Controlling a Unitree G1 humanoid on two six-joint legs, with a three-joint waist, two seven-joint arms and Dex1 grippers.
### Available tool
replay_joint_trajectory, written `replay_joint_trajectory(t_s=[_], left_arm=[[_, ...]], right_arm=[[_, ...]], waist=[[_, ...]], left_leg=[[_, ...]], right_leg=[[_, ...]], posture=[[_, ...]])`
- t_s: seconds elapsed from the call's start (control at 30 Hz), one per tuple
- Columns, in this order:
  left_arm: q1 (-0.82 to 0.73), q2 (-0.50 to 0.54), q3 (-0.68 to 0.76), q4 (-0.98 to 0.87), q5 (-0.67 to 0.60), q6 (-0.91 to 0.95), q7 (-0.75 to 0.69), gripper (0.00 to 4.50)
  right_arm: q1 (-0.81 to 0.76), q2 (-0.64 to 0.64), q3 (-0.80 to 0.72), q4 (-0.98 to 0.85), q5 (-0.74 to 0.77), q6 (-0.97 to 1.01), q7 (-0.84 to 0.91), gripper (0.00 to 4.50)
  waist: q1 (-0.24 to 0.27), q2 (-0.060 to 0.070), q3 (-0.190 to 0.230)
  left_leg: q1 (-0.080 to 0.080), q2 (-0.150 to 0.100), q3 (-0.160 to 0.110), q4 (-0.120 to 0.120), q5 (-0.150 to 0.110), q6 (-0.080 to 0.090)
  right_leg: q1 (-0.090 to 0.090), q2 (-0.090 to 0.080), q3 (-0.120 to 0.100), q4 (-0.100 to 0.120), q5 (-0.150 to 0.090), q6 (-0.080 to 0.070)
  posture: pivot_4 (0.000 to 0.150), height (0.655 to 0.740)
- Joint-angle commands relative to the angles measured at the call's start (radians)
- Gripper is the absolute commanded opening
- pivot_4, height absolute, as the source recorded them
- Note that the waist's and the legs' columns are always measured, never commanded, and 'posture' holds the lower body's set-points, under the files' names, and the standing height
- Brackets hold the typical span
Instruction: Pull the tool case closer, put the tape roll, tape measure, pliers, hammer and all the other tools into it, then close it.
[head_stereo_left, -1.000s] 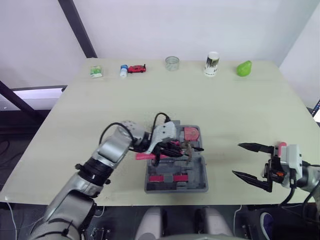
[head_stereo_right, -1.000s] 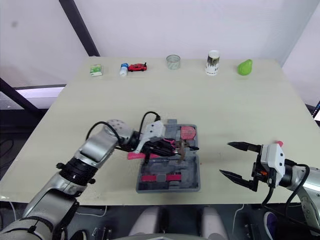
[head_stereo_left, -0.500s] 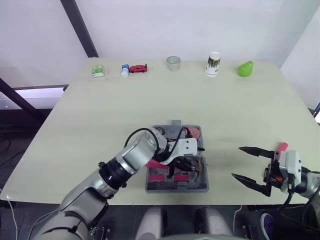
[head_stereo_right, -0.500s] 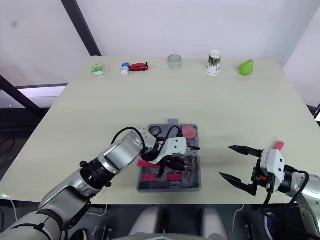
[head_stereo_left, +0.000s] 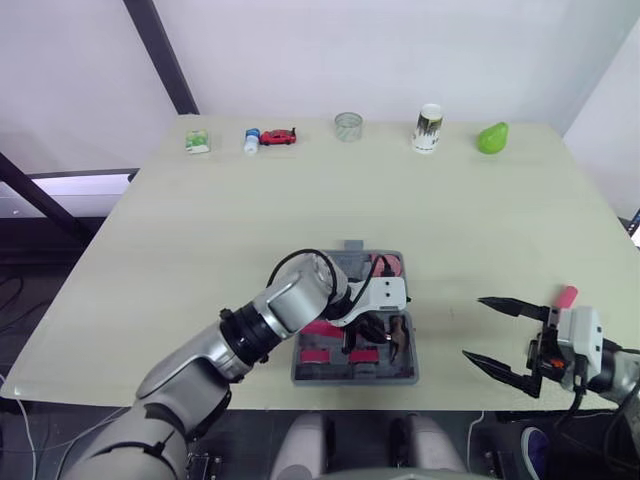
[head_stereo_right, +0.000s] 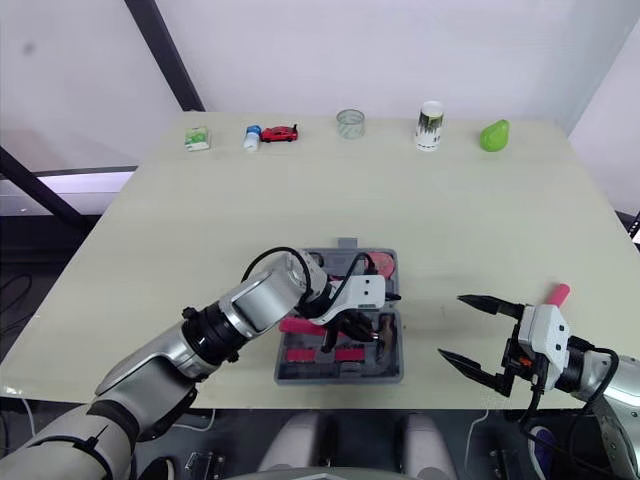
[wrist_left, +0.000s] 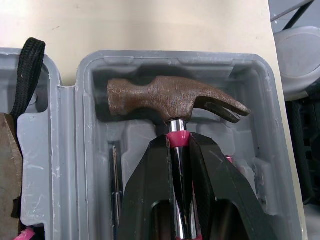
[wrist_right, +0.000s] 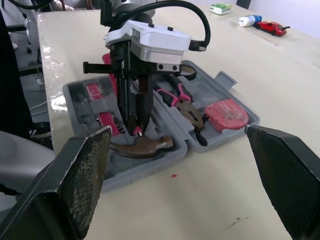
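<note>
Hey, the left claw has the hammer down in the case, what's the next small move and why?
Probably open the left claw and lift it clear. The hammer head lies in a moulded recess of the tool case, the claw shut on its neck, so it looks ready to release.

Counted on the counter (head_stereo_left: 500, 220): eleven single items, four at lower centre, six along the top, one pink item at the right.
Lower centre: one tool case (head_stereo_left: 352, 376), one hammer (wrist_left: 170, 102), one pair of pliers (wrist_right: 182, 102), one pink tape measure (head_stereo_left: 390, 266); other pink-handled tools too hidden to count. Top edge, one each: green box (head_stereo_left: 196, 142), small bottle (head_stereo_left: 251, 140), red toy car (head_stereo_left: 278, 136), clear glass (head_stereo_left: 348, 126), paper cup (head_stereo_left: 428, 128), green pear (head_stereo_left: 491, 137).
</note>
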Motion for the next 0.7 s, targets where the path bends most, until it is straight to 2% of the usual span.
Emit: replay_joint_trajectory(t_s=[0.03,0.3,0.37,0.47,0.7], left_arm=[[-0.011,-0.014,-0.018,-0.013,0.0,0.018,-0.003,0.07],[-0.015,-0.028,-0.018,0.004,0.011,-0.018,0.003,0.07],[-0.019,-0.03,-0.011,0.007,0.01,-0.016,0.001,1.09],[-0.023,-0.034,-0.004,0.016,0.014,-0.015,0.004,2.09],[-0.03,-0.013,-0.016,0.009,0.034,-0.052,-0.013,2.09]], right_arm=[[0.001,-0.007,-0.037,-0.022,0.019,-0.019,0.007,4.5],[-0.011,-0.002,-0.024,-0.019,0.012,-0.021,-0.002,4.5],[-0.012,0.0,-0.023,-0.018,0.009,-0.023,-0.005,4.5],[-0.016,0.001,-0.02,-0.016,0.006,-0.024,-0.007,4.5],[-0.03,0.003,-0.012,-0.011,0.0,-0.026,-0.008,4.5]], waist=[[0.0,0.0,0.0],[0.001,0.0,0.0],[0.0,0.0,0.0],[0.002,0.0,0.0],[0.0,0.0,0.0]], left_leg=[[0.0,0.0,0.0,0.0,0.0,0.0],[0.0,0.0,0.0,0.0,0.0,0.0],[0.0,0.0,0.0,0.0,0.0,0.0],[0.0,0.0,0.0,0.001,0.0,0.0],[0.0,0.0,0.0,0.001,0.0,0.0]], right_leg=[[0.0,0.0,0.0,0.0,0.0,0.0],[0.0,0.0,0.0,0.0,0.0,0.0],[0.0,0.0,0.0,0.0,0.0,0.0],[0.0,0.0,0.0,0.0,0.0,0.0],[0.0,0.0,0.0,0.0,0.0,0.001]], posture=[[0.15,0.74],[0.15,0.74],[0.15,0.74],[0.15,0.74],[0.15,0.74]])
